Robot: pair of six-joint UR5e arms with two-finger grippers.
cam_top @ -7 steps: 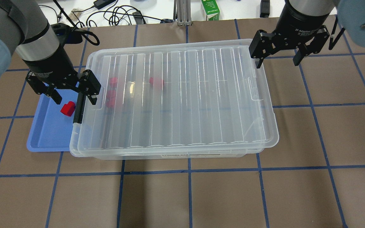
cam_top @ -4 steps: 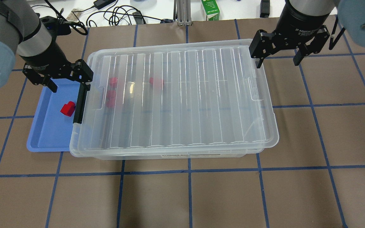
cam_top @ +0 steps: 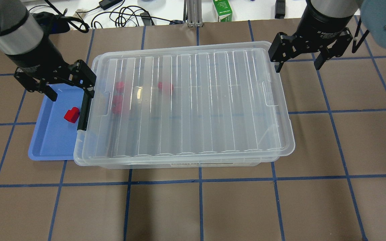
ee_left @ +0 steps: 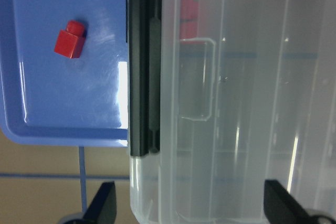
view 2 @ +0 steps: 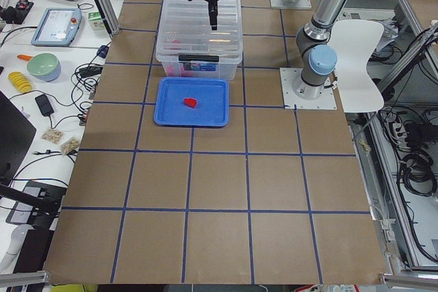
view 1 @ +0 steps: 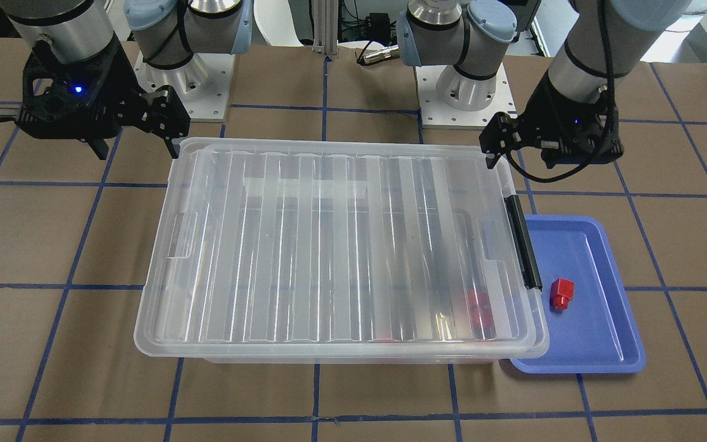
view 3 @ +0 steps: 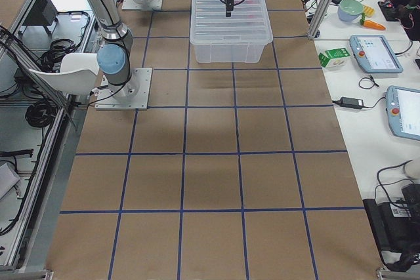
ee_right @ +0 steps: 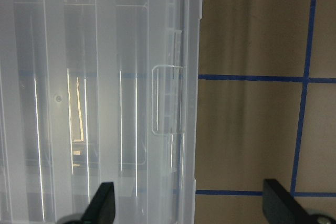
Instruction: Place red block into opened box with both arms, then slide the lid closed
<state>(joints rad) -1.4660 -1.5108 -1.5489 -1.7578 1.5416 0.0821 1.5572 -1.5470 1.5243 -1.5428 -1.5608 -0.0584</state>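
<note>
Toward the worktop's left edge, the small glossy red block lies in a blue tray beside the clear plastic box, whose ribbed translucent lid covers it, so the left gripper and right gripper hover, jaws apart, at its ends, probably to slide it aside.

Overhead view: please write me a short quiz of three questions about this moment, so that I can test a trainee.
1. True or false: the left gripper is open and empty.
2. Fill in: the lid lies on top of the ____.
3. Where is the loose red block? A. in the blue tray; B. on the lid; C. between the left gripper's fingers.

Key: 1 true; 2 box; 3 A.
</note>
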